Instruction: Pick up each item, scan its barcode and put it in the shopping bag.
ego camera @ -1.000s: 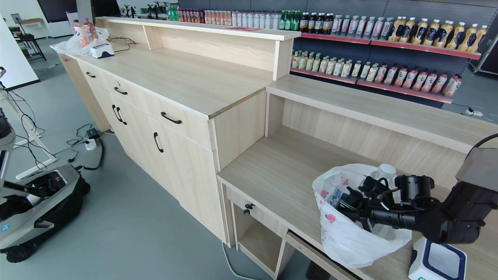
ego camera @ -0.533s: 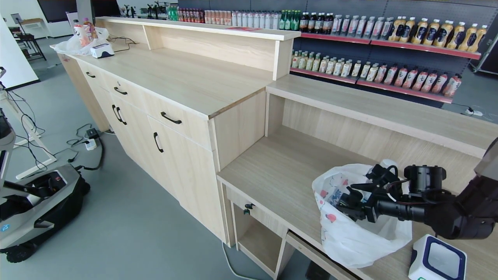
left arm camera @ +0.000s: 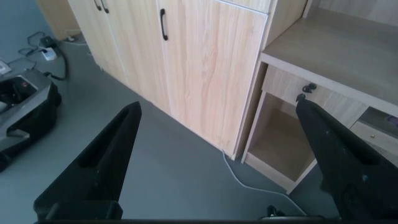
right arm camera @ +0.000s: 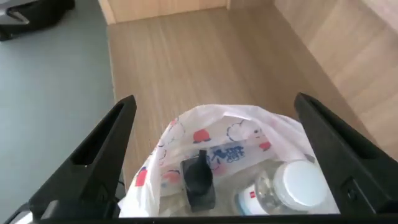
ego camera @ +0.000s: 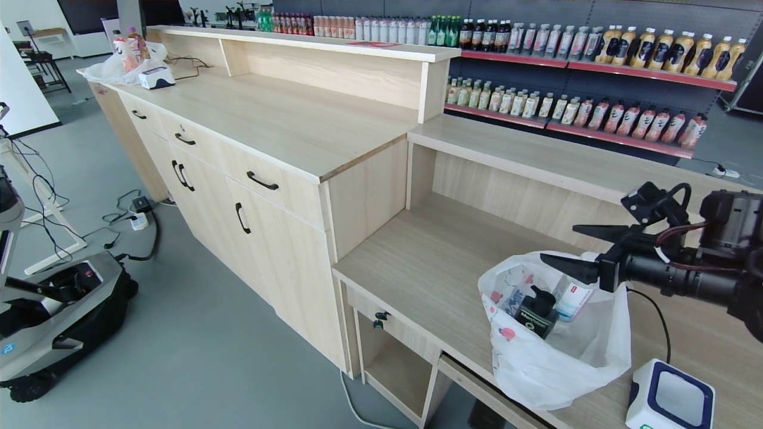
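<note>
I am hovering the right tool (ego camera: pixel 559 243), spread wide, above the shopping bag (ego camera: pixel 554 369) on the desk (ego camera: pixel 417 256), where a white-capped bottle (ego camera: pixel 572 298) and a black bottle (ego camera: pixel 536 313) are lying; the left tool (left arm camera: pixel 217 162) is hanging spread too.

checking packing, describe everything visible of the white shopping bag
The thin white plastic shopping bag, printed red and blue, stands crumpled and open on the light wooden counter near its front edge. It holds a black pump bottle and a clear white-capped bottle. The open right end effector hovers above, apart.
</note>
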